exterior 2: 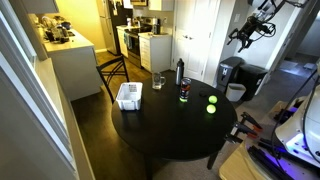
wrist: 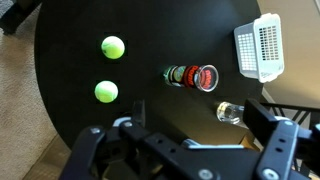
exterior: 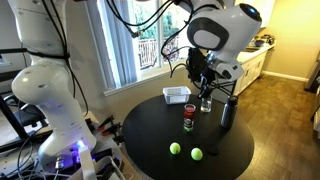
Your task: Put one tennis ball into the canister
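Two yellow-green tennis balls lie side by side on the round black table, in the wrist view (wrist: 113,47) (wrist: 106,92) and in both exterior views (exterior: 175,148) (exterior: 196,154) (exterior 2: 211,102). The canister (wrist: 192,77), clear with red bands, stands upright near the table's middle (exterior: 188,118) (exterior 2: 184,93). My gripper (wrist: 185,150) is open and empty, high above the table (exterior: 205,80) (exterior 2: 245,35), well apart from the balls and the canister.
A white slotted basket (wrist: 260,48) (exterior: 177,95) (exterior 2: 128,96) sits by the table's edge. A clear drinking glass (wrist: 229,112) (exterior: 206,103) (exterior 2: 158,81) and a dark grey bottle (exterior: 227,112) (exterior 2: 180,72) stand close to the canister.
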You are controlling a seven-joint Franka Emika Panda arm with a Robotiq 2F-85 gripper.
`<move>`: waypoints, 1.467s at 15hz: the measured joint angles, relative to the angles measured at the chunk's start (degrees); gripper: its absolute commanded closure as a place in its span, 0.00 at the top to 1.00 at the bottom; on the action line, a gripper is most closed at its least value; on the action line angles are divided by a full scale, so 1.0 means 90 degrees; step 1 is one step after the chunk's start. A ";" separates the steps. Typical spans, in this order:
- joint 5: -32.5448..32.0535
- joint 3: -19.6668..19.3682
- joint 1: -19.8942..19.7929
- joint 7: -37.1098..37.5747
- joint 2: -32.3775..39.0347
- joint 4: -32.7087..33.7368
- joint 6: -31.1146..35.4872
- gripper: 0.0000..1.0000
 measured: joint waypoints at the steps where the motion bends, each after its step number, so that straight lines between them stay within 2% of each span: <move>1: 0.0000 0.0034 -0.0051 -0.0029 0.0069 0.0000 0.0026 1.00; 6: -0.0068 0.0073 -0.0251 -0.0264 0.0136 -0.0008 -0.0161 1.00; 16: -0.0030 0.0138 -0.0298 -0.0268 0.0170 -0.0002 -0.0166 1.00; 19: 0.0467 0.0250 -0.0391 -0.0267 0.0516 0.0021 0.0160 1.00; 22: 0.1037 0.0422 -0.0496 -0.0242 0.1390 0.0205 0.0730 1.00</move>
